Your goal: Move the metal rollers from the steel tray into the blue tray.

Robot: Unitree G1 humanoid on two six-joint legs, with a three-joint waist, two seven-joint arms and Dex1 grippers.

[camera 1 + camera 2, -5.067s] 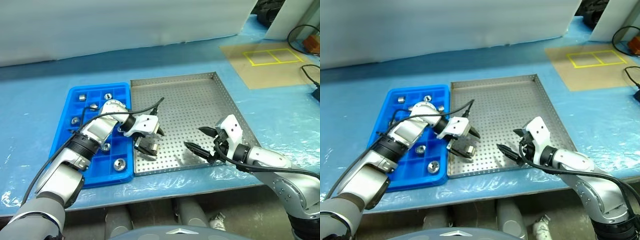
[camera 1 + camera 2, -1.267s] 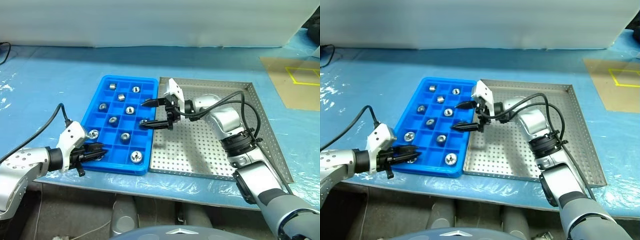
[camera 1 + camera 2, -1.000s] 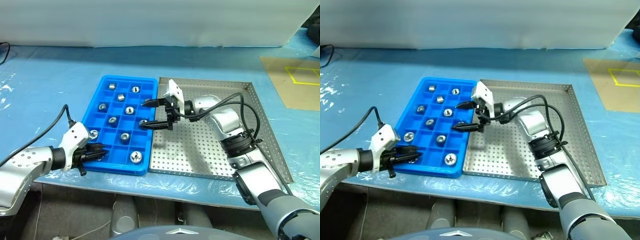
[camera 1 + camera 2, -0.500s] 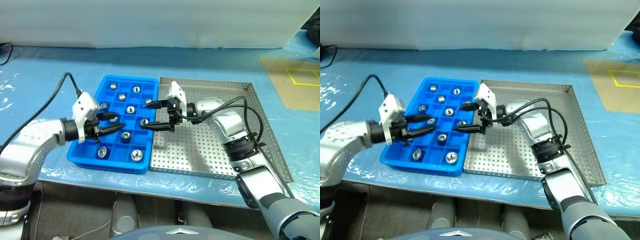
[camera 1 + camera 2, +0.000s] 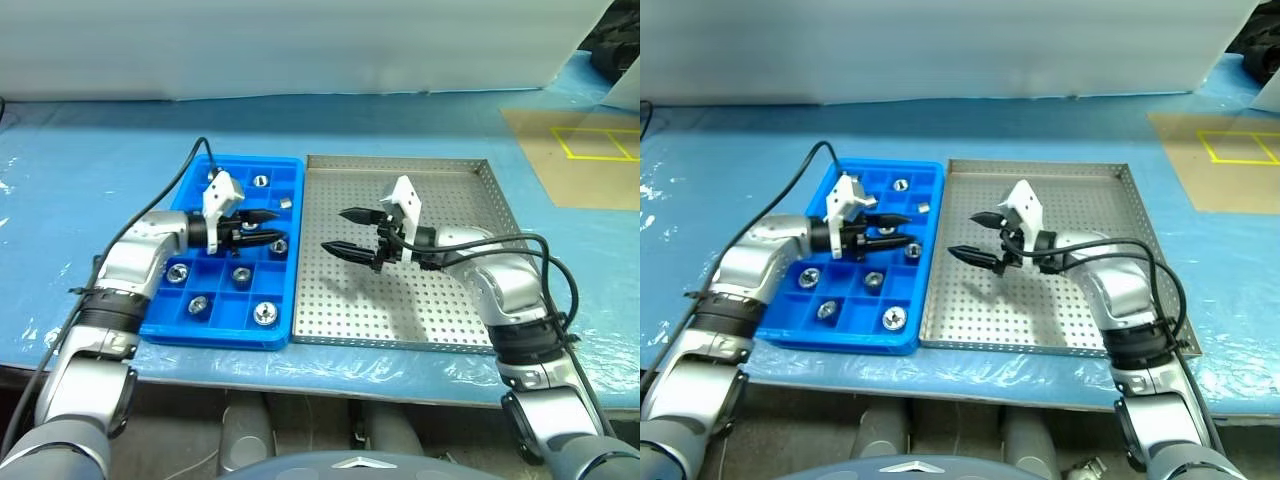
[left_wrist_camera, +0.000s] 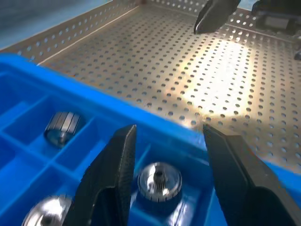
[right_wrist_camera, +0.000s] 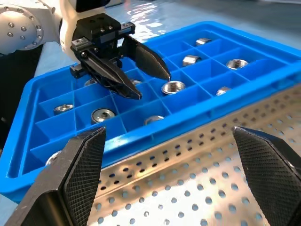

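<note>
We see our left gripper (image 5: pixel 262 228) over the blue tray (image 5: pixel 170 322), its fingers parted and empty, with the metal rollers (image 5: pixel 265 314) lying in compartments below and around its tips. Our right gripper (image 5: pixel 342 231), spread wide and holding nothing, hangs above the steel tray (image 5: pixel 440 318), whose perforated floor beneath it looks bare.
</note>
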